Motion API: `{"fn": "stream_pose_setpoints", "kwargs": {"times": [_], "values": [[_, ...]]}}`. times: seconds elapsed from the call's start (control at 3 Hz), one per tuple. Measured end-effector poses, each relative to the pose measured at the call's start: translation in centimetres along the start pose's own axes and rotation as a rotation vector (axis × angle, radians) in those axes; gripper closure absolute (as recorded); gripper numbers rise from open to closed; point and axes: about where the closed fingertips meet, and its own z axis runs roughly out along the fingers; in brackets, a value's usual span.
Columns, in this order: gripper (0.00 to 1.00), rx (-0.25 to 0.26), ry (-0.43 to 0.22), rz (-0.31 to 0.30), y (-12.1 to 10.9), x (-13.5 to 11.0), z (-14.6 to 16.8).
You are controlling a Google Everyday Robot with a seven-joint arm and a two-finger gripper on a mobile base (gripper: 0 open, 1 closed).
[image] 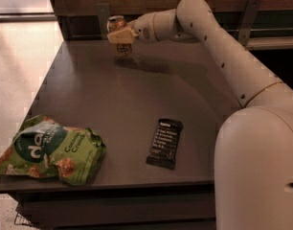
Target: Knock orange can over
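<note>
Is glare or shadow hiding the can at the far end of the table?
Camera view: the light is dim and warm, and the floor at left is washed out bright. Camera view: the arm casts a shadow on the table right of the orange can, not over it; the gripper crosses the can's middle at the table's far edge, with the can's top showing above it.

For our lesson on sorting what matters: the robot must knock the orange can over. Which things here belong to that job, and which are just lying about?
Job:
orange can, held just above the far edge of the table
claw, holding the can

Lying about:
black snack bar, mid-table
green snack bag, at the near edge
</note>
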Motion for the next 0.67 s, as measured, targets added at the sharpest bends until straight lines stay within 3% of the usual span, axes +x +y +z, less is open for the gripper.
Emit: {"fn": "stream_pose_setpoints", "kwargs": {"times": [0.33,0.67], "values": [[1.00,0.008,0.191,-0.011,0.2,-0.8,-2.7],[1.00,0.014,0.370,-0.035,1.0,-0.2,-4.0]]}}
